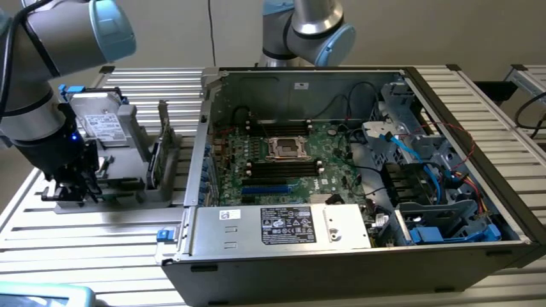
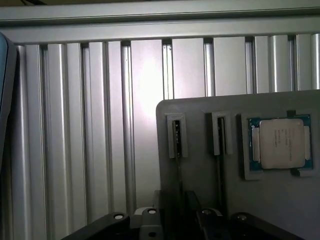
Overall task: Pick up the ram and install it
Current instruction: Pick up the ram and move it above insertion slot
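One gripper (image 1: 64, 190) is hovering over the grey holder (image 1: 128, 195) at the exterior view's left, near a ram (image 2: 176, 139) standing in a slot; whether it is clamping, I cannot tell.

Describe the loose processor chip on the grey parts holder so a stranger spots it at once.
Beside the open computer case, a grey parts holder sits on the slatted table. On its plate, beside two narrow slots, lies the processor: a square silver-lidded chip in a blue-edged pocket, the only square shiny piece there.
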Controlling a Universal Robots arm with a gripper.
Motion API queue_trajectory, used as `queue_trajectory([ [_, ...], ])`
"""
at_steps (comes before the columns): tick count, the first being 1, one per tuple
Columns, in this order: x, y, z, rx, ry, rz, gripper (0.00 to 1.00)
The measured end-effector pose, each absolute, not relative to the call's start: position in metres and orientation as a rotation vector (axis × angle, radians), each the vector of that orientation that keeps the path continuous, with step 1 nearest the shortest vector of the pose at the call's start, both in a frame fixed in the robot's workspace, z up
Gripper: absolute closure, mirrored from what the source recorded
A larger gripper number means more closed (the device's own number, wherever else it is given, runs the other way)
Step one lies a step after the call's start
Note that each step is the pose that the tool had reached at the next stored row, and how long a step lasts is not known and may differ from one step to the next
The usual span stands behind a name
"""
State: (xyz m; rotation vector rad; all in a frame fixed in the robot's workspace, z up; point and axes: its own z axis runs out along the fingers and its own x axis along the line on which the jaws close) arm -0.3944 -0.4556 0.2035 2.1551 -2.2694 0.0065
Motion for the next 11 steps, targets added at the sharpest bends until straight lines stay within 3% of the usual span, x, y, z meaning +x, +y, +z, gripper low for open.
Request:
queue_trajectory([
  [1, -0.3944, -0.4556, 0.2033, 2.155, -2.269, 0.007, 0.72],
  [2, -0.3943, -0.4556, 0.2030, 2.155, -2.269, 0.008, 0.79],
  [8, -0.3944, -0.4556, 0.2011, 2.151, -2.264, 0.017, 0.81],
  [9, -0.3944, -0.4557, 0.2009, 2.150, -2.263, 0.019, 0.87],
  [11, -0.3944, -0.4556, 0.2008, 2.148, -2.262, 0.022, 0.88],
])
